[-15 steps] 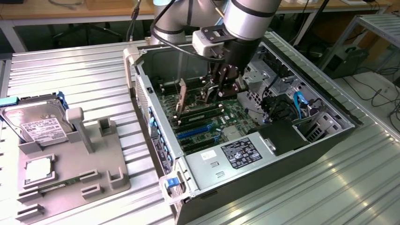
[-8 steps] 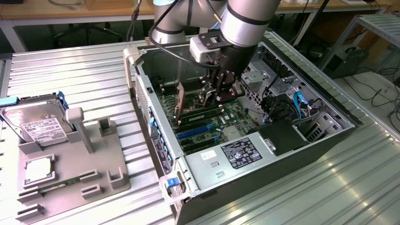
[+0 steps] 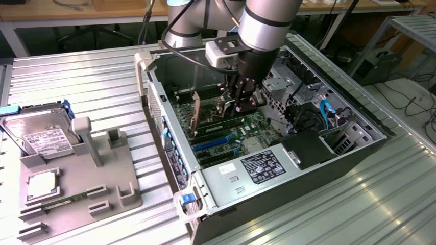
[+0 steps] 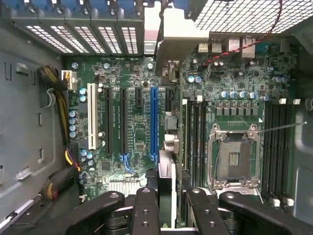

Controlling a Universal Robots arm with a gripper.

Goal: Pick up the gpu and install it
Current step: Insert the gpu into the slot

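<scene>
Exterior view, foreground: a grey tray (image 3: 81, 199) is laid on the ribbed metal table (image 3: 89, 81) at the exterior view's left. A hard drive (image 3: 42, 137) is stood in it, with a memory stick (image 3: 65, 200) lying nearer the front edge.

Just beside the tray, an open computer case (image 3: 354, 138) is laid on its side. A power supply (image 3: 256, 166) is seated at its near end, and the green motherboard (image 3: 235, 133) is exposed beyond it.

Over the motherboard, the gripper (image 3: 235, 106) is lowered into the case on the arm (image 3: 269, 23). In the wrist view, the black fingers (image 4: 146, 210) are closed from both sides on the gpu (image 4: 166, 183), which is pinched between them.

The gpu is held on edge and is seen as a thin strip running away from the gripper (image 4: 168, 215). It is positioned just beside the blue slot (image 4: 153, 122), between that slot and the memory slots (image 4: 195, 137). Its silver bracket (image 4: 173, 39) is reached at the far end, against the case's rear wall. Whether the card is seated cannot be told.

Farther along the board, an empty CPU socket (image 4: 234, 156) is visible. Behind the case, wooden benches (image 3: 109, 6) are seen.
</scene>
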